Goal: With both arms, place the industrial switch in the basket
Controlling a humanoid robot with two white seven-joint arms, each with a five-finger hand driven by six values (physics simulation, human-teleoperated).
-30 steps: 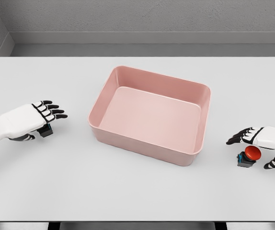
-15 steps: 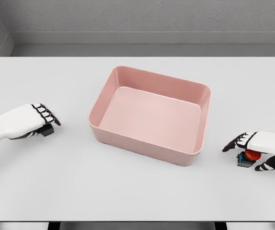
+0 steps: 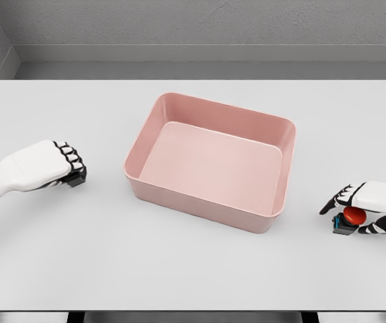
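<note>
A pink rectangular basket stands in the middle of the white table. My left hand lies left of it, fingers curled tight over a small black switch part that peeks out under the knuckles. At the right edge a switch with a red button on a dark base sits on the table. My right hand covers it, fingers curved over the top and thumb at its near side, not yet closed around it. Both objects still rest on the table surface.
The basket has tall walls and nothing inside. The table runs wide at the front, with its near edge at the bottom of the view. A grey wall lies behind the far edge.
The left hand's spread fingers have curled shut over the black part. The right hand dropped onto the red-button switch and its fingers are closing in around it.
</note>
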